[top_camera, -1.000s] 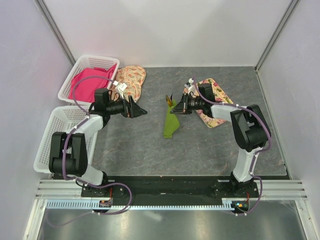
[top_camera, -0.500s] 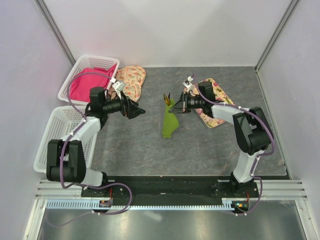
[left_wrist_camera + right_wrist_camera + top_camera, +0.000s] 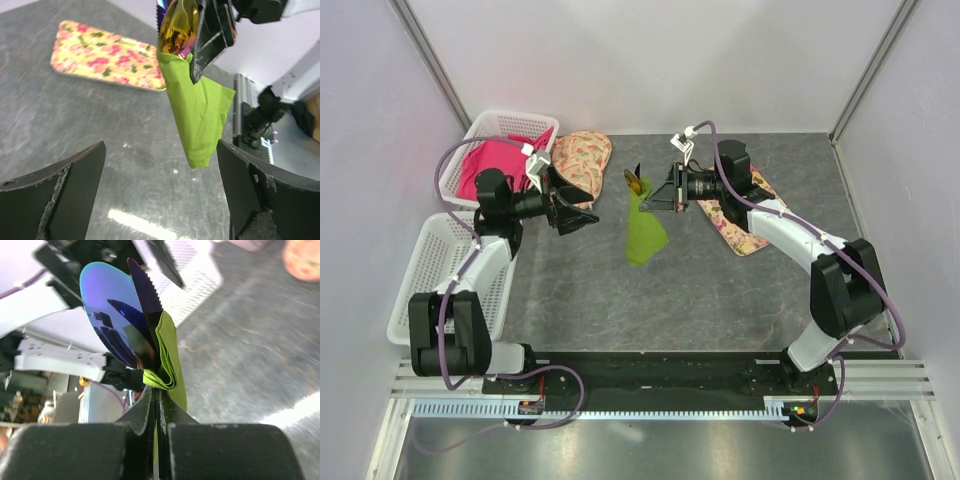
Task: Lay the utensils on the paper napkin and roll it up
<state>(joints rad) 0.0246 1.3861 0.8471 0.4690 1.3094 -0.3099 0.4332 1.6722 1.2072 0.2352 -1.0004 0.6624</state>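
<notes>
utensils (image 3: 107,310): handles hidden inside paper napkin (image 3: 200,115) | left wrist: their tips cropped | right wrist: surroundings blurred

Your overhead view is bright and even, lit from above, with only soft, short shadows on the grey table (image 3: 720,290). In your left wrist view, a white streak of glare lies low on the table. Your right wrist view keeps the mirror-like spoon (image 3: 107,305) and paper napkin (image 3: 170,355) sharp. Everything behind them is blurred, with glare at the lower right.
</notes>
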